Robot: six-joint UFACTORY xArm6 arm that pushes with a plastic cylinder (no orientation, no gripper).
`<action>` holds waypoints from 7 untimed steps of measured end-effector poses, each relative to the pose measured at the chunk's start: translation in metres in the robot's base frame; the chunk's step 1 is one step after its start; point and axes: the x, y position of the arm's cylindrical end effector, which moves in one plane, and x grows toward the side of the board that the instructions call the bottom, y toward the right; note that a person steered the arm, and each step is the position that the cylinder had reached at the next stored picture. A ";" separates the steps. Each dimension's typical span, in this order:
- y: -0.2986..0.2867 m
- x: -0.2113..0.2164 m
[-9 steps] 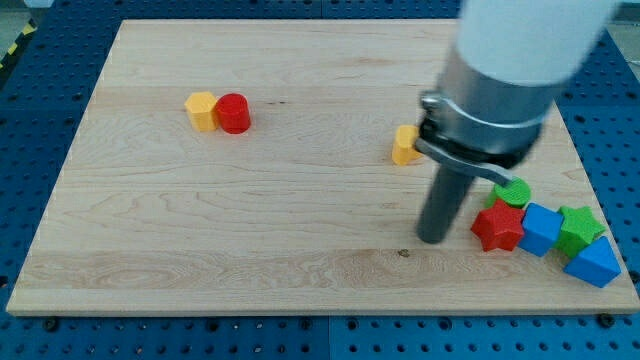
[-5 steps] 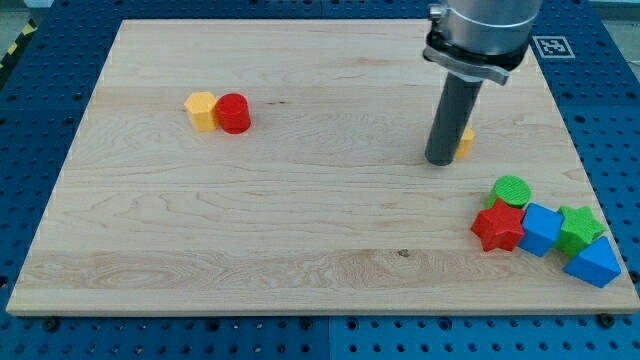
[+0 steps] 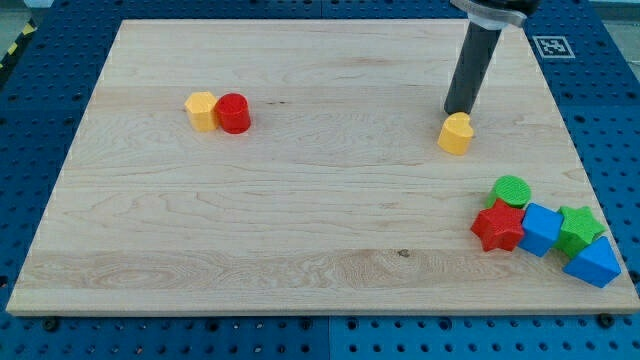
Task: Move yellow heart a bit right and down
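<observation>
The yellow heart (image 3: 456, 133) lies on the wooden board (image 3: 300, 230) in the view's right half, above the cluster of blocks at the lower right. My tip (image 3: 459, 112) stands just above the heart, at its upper edge, touching or nearly touching it. The dark rod rises from there to the view's top.
A yellow hexagon (image 3: 201, 110) and a red cylinder (image 3: 234, 113) touch each other at the upper left. At the lower right sit a green cylinder (image 3: 512, 190), a red star (image 3: 498, 227), a blue cube (image 3: 541, 228), a green star (image 3: 579, 228) and a blue triangle (image 3: 594, 262).
My tip moved up from the lower right to the left of the heart, then to its upper edge. The heart slid to the right.
</observation>
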 end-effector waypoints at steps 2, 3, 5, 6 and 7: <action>0.000 0.044; -0.001 0.035; -0.017 0.051; -0.011 0.070; -0.009 0.053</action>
